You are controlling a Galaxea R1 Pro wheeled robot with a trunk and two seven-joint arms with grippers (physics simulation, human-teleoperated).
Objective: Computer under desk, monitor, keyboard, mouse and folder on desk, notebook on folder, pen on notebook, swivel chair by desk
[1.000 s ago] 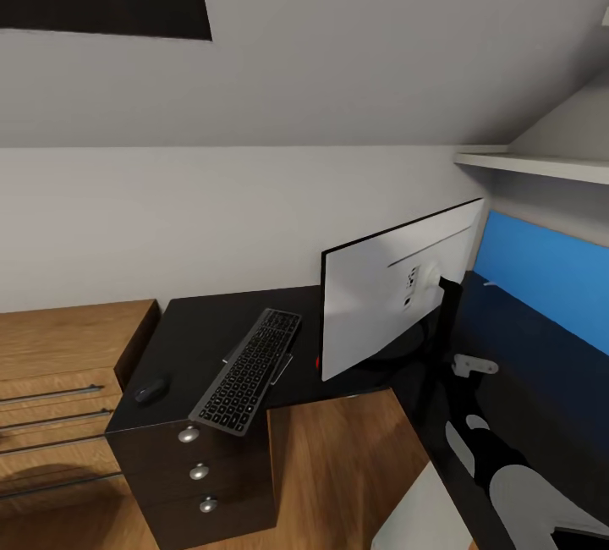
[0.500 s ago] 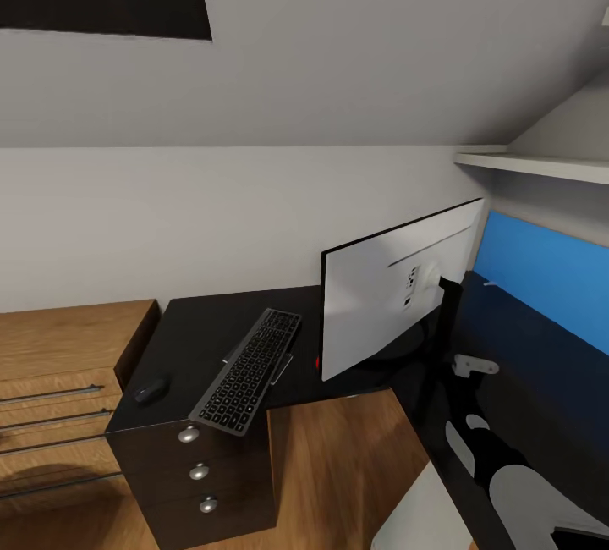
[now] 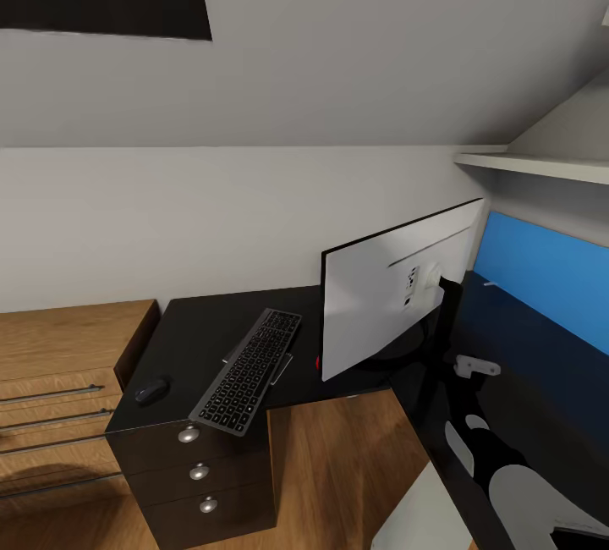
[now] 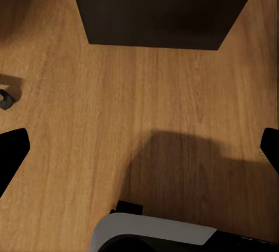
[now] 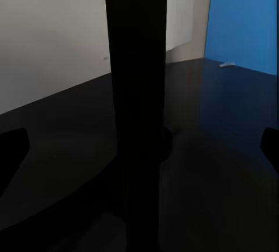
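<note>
**Inspector:** Right gripper (image 5: 139,147) — jaws spread wide, holding nothing, facing the thin black stand (image 5: 136,89) of the monitor (image 3: 385,296). Left gripper (image 4: 139,147) is equally wide, above the wood floor (image 4: 174,101).

**Clerk:** Hazards?

**Inspector:** A nudge to that stand could tip the tall flat panel on the glossy desk (image 3: 203,330). Beside the monitor, the slim keyboard (image 3: 247,371) overhangs the desk edge — it may slide. The rounded mouse (image 3: 150,390), left of the keyboard, looks secure.

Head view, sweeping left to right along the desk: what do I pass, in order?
light-wood dresser → mouse → keyboard → monitor → blue panel standing at the far right.
</note>
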